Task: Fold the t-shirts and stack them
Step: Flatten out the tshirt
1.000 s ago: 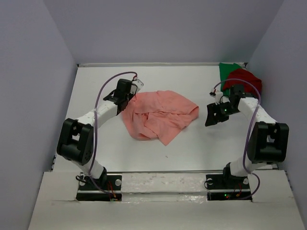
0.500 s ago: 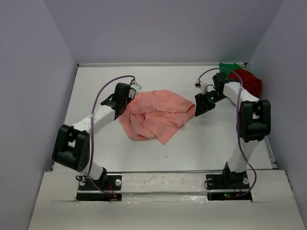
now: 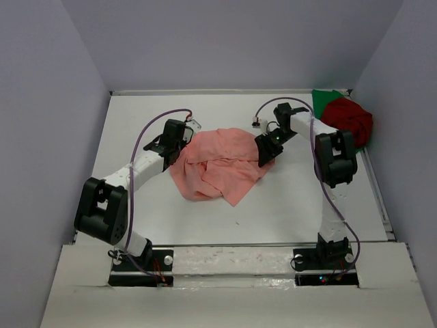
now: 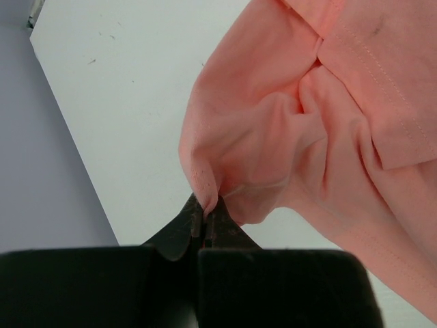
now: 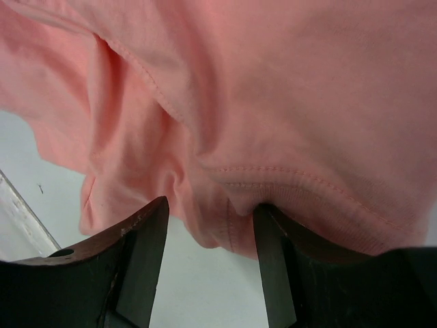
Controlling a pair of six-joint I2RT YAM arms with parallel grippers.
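The left gripper [image 4: 205,220] pinched a bunched edge of the salmon-pink t-shirt [image 4: 300,130], its jaws pressed together. The creased cloth and stitched hems spread above and right of the gripper. Left of the gripper lay the white table [image 4: 116,96], then a lilac wall [image 4: 34,178].

surface: white table [image 3: 287,205] | centre: crumpled salmon-pink t-shirt [image 3: 218,167] | far-right corner: dark red t-shirt [image 3: 349,116] overlapping green t-shirt [image 3: 322,100]
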